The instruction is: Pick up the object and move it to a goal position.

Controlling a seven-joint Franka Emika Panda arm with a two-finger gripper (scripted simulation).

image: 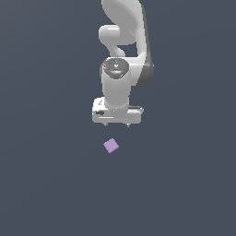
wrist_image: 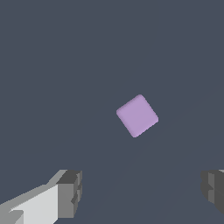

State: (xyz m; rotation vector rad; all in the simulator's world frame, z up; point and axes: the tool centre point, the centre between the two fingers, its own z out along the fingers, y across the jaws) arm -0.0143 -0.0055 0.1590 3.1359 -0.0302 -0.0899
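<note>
Lavender cube (image: 111,146) just beside spread hand (image: 116,124), untouched

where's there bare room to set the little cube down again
Bare dark surface surrounds the lavender cube on every side, out to the left, right and bottom edges of the exterior view. Bare floor also lies beneath the open gripper, just beyond the cube.

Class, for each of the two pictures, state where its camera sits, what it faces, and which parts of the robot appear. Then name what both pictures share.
Exterior view: off the arm, seemingly high up, looking down at the dark floor; shows the white arm, the gripper and the cube.
Wrist view: on the wrist, looking past the gripper at the floor; only the two fingers show, set wide apart, with the cube beyond them.
Shared: the cube, the gripper and the floor.
</note>
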